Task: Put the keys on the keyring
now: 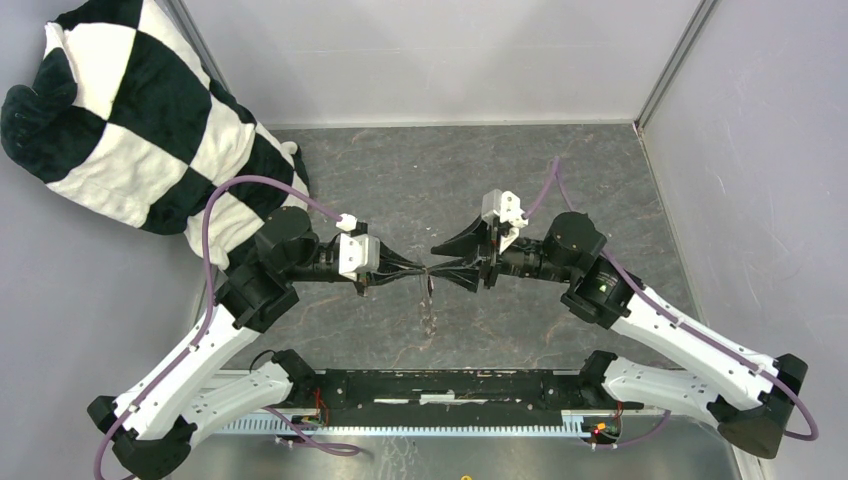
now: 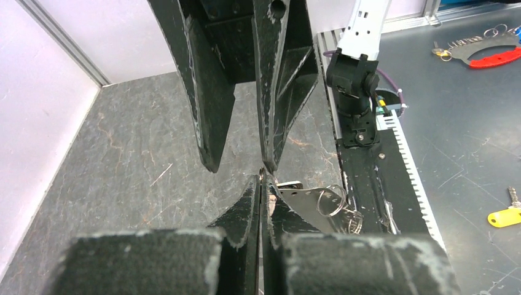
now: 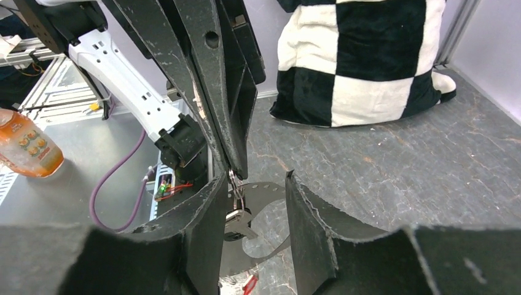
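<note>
My left gripper (image 1: 420, 272) is shut on the top of the keyring (image 3: 265, 195), a thin grey metal band with small holes that hangs below its tips (image 2: 261, 177). It also shows as a faint hanging shape in the top view (image 1: 428, 315). A key with a black tag (image 3: 238, 221) dangles from small wire rings (image 2: 332, 200) at the same spot. A red tag (image 3: 249, 284) shows low behind the band. My right gripper (image 3: 257, 178) faces the left one tip to tip and stands open, its fingers (image 2: 212, 141) either side of the hanging key, which sits close to one finger.
A black-and-white checkered pillow (image 1: 130, 110) lies at the back left corner. The arms' black base rail (image 1: 440, 390) runs along the near edge. Grey walls enclose the stone-patterned table (image 1: 400, 170). Outside the cell are an orange bottle (image 3: 24, 144) and loose tagged keys (image 2: 504, 216).
</note>
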You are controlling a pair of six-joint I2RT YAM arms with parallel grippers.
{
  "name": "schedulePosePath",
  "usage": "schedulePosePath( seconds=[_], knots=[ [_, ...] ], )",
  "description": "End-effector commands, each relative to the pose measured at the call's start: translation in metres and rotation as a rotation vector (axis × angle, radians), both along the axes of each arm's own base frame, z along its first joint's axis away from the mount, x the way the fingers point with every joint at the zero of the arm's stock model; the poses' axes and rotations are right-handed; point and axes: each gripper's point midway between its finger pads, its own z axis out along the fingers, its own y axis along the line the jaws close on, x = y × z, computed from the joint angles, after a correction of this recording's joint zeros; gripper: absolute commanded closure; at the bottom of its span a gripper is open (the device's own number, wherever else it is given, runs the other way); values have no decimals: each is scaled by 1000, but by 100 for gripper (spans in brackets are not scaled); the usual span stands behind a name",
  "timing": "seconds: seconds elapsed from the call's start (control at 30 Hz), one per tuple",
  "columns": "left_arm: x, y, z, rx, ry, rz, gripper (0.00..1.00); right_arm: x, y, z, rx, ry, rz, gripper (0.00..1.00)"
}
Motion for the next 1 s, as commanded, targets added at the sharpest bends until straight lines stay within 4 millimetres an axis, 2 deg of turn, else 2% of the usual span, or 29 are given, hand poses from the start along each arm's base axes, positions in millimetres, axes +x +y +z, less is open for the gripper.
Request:
schedulePosePath(
  seconds=[0.0, 0.27, 0.53, 0.67, 0.73, 0.77, 0.87, 0.97],
  knots=[
    [-12, 1, 32, -74, -39, -43, 98, -7, 3, 12, 42, -69, 62, 57],
    [-11, 1, 33, -83, -38, -37, 98, -15, 5, 3, 29, -43, 114, 78],
    [-11, 1, 35, -89, -38, -32, 98, -15, 7, -5, 14, -17, 120, 80],
    [-11, 1, 37, -93, -37, -36, 98, -13, 7, -4, 18, -13, 107, 86],
    [-11, 1, 37, -93, -37, -36, 98, -11, 7, -5, 18, -9, 101, 94],
    [-10, 0, 35, -89, -36, -36, 98, -11, 7, -4, 21, -11, 101, 99],
    [-9, 1, 24, -54, -47, -37, 98, -12, 5, 1, 38, -17, 98, 100],
    [1, 3, -5, 45, -62, -7, 98, -9, 3, 1, 21, -14, 77, 100]
  ],
)
